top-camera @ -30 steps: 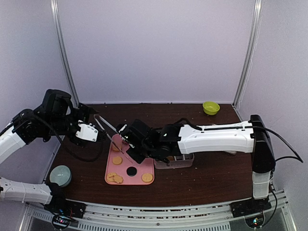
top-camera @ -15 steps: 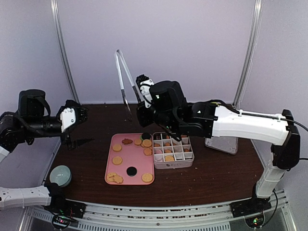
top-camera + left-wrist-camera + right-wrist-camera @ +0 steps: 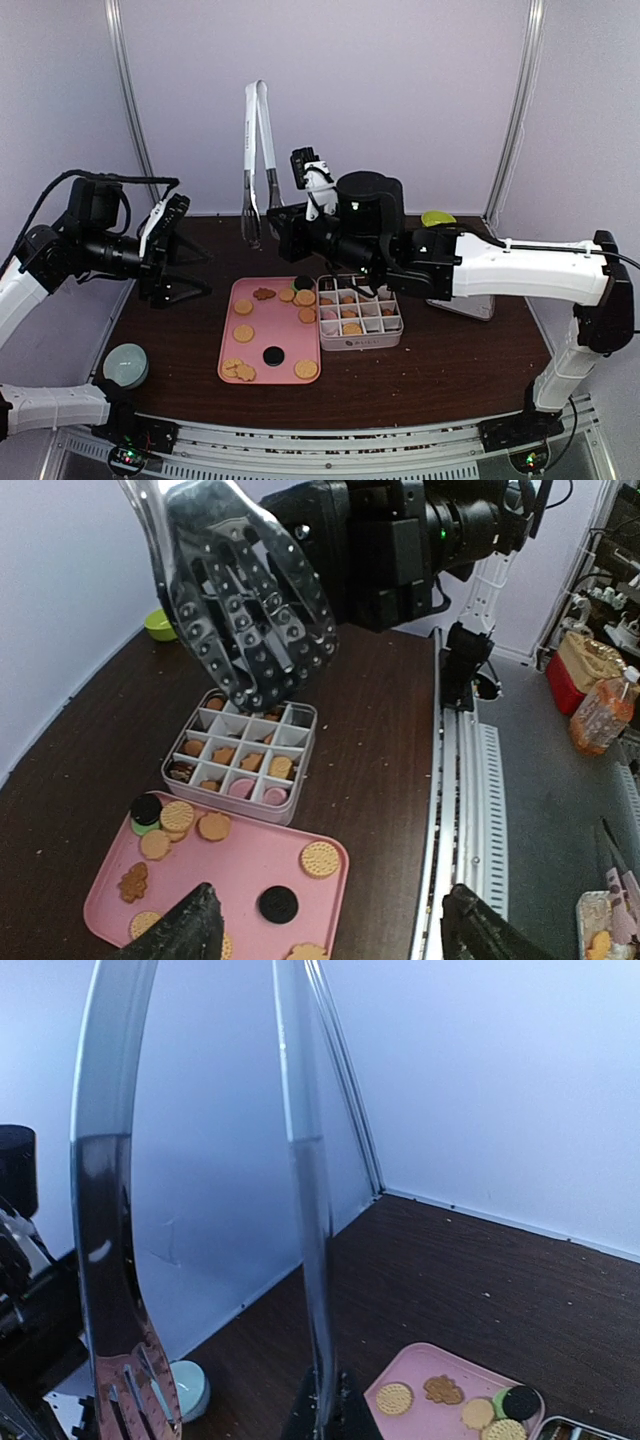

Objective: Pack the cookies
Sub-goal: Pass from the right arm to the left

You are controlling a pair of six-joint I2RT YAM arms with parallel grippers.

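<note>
Several cookies (image 3: 244,333), golden rounds, flower shapes and a black one, lie on a pink tray (image 3: 268,322). More cookies fill a white compartment box (image 3: 359,318) to its right. My right gripper (image 3: 279,223) is high above the tray's far edge, shut on metal tongs (image 3: 254,150) that stand upright. In the right wrist view the fingers (image 3: 322,1402) clamp one tong arm (image 3: 300,1160). My left gripper (image 3: 194,272) is open and empty, left of the tray. In the left wrist view the tong head (image 3: 250,610) hangs above the box (image 3: 245,755) and tray (image 3: 240,870).
A pale teal bowl (image 3: 125,363) sits at the near left, also in the right wrist view (image 3: 190,1388). A green bowl (image 3: 438,218) is at the back right. A clear lid (image 3: 465,305) lies right of the box. White walls and metal posts enclose the table.
My right arm has risen from low over the tray and carried the tongs up until they stand upright. My left arm has lifted, and its gripper has shifted right towards the tray.
</note>
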